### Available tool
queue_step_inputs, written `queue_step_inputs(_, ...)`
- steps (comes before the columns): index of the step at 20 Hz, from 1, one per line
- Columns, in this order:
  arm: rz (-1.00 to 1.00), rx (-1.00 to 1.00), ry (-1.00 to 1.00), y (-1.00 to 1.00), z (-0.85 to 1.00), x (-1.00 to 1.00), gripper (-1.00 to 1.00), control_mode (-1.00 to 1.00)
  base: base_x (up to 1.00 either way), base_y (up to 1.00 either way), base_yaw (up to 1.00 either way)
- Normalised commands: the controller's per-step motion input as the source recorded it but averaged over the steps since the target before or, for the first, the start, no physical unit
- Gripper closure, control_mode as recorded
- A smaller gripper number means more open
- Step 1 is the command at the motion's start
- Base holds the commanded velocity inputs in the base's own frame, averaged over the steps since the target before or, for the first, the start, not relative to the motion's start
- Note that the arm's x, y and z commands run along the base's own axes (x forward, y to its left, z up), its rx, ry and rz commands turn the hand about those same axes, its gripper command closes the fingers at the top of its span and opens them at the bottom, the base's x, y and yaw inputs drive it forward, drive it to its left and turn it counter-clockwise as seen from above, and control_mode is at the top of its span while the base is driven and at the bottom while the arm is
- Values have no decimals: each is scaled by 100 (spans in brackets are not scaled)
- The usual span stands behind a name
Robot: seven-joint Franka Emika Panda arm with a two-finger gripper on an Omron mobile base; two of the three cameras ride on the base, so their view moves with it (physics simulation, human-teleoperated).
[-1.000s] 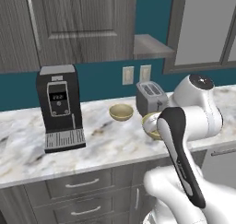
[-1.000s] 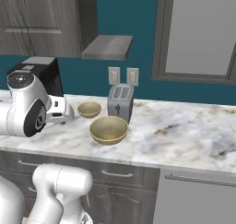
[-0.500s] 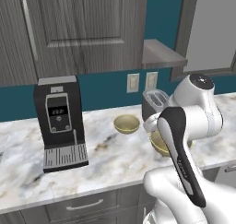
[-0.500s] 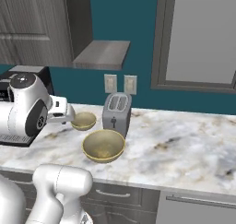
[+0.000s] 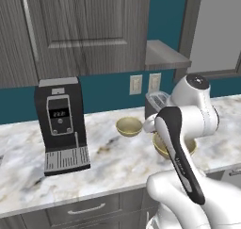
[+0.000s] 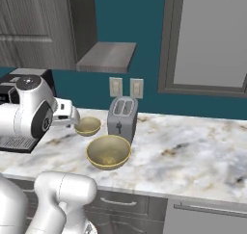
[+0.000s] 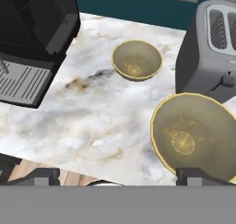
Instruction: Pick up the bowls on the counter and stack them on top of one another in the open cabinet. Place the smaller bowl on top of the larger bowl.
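Two olive-yellow bowls stand upright on the marble counter (image 5: 108,164) (image 6: 193,156). The smaller bowl (image 5: 129,126) (image 6: 88,126) (image 7: 137,60) sits between the coffee machine and the toaster. In front of the toaster is the larger bowl (image 5: 184,147) (image 6: 108,151) (image 7: 193,136), partly hidden by my arm in the left base view. My gripper (image 7: 119,178) hangs above the counter's front edge, open, with nothing between its fingertips (image 7: 42,176); the larger bowl is just beyond its right fingertip. The open cabinet (image 5: 164,57) (image 6: 107,56) is on the wall above the toaster.
A black coffee machine (image 5: 61,124) (image 7: 37,38) stands left of the bowls. A grey toaster (image 5: 157,102) (image 6: 122,118) (image 7: 209,48) stands against the wall behind the larger bowl. Door-fronted cabinets (image 5: 80,30) hang over the coffee machine. Bare marble stretches to the right in the right base view.
Both base views have shifted as the base drove: the counter, bowls and cabinet now appear closer and further right in the left view. The bowls themselves have not moved. The gripper stays open.
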Motion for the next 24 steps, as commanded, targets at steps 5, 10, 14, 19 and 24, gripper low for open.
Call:
queue_step_inputs(5,2,2,0,4,-39,22,-100,-100,0,0,0)
queue_step_inputs(10,2,2,0,2,-41,27,-100,-100,0,0,0)
queue_step_inputs(14,1,-1,0,16,-34,47,-100,-100,0,0,0)
queue_step_inputs(19,0,-6,0,20,-25,57,-100,-100,0,0,0)
queue_step_inputs(24,0,-7,0,15,-17,66,-100,-100,0,0,0)
